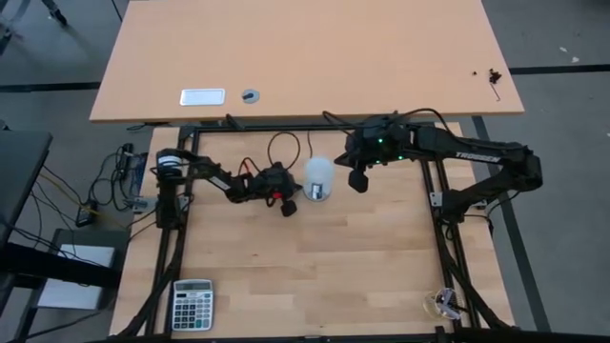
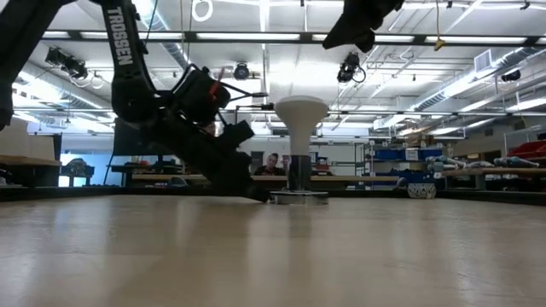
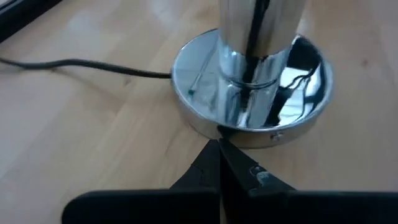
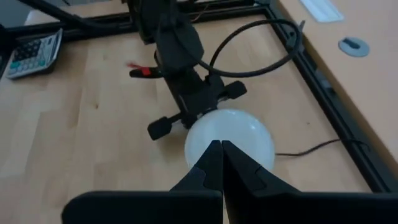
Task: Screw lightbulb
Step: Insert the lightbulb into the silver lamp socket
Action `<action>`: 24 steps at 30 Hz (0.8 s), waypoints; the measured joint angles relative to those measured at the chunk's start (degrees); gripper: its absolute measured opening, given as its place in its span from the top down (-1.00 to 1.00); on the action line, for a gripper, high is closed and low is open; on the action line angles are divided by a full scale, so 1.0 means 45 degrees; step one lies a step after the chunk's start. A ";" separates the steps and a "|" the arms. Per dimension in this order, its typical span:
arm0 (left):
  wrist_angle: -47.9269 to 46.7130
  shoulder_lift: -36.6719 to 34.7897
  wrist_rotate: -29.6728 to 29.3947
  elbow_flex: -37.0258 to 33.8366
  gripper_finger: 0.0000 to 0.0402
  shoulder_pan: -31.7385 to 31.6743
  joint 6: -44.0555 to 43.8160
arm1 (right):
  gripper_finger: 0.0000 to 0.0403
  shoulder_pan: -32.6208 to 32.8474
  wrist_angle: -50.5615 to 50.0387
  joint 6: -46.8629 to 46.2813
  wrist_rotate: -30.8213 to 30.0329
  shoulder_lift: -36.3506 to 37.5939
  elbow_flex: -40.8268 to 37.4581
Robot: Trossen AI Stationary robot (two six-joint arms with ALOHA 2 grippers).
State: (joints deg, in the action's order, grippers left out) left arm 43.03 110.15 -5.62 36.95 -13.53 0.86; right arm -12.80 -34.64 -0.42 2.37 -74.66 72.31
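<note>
The word TROSSEN reads in white capitals along the dark right arm in the high view and again down an arm link in the low view; the keys of the grey pocket calculator at the near left corner of the table are too small to read. The small white frosted lightbulb stands upright, dome up, in the round shiny silver metal socket base near the middle of the pale wooden table, toward its far edge, with a thin black cord trailing away from the base across the wood. The left gripper lies low at the table just left of the base, its fingers clenched together with nothing between them, and their tips touch or almost touch the base's rim, well below the bulb. The right gripper hangs above the table just to the right of the bulb, jaws likewise clenched on nothing; in the right wrist view its closed tips sit over the white dome, though the low view shows that gripper high and clear of the bulb. A second, larger tan table stands beyond, bearing a white rectangular plate and a small grey round disc.
</note>
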 joint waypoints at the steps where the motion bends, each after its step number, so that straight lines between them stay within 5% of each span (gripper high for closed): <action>1: 0.0027 0.0161 0.0080 0.0186 1.00 0.0066 0.0000 | 0.97 0.0000 -0.0180 0.0005 -0.0007 0.0090 0.0000; 8: -0.0279 -0.0138 0.0124 0.0393 1.00 0.0313 0.0019 | 0.97 -0.0021 -0.0442 0.0113 -0.0053 0.0213 -0.0010; 24: -0.2258 -0.4623 0.0277 0.0199 1.00 0.1434 0.0010 | 0.97 -0.1269 0.0717 0.0824 -0.0301 -0.1716 -0.0021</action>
State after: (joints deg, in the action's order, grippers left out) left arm 32.87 89.34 -4.37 37.85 -7.08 0.91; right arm -18.51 -31.41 3.29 1.02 -82.38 72.22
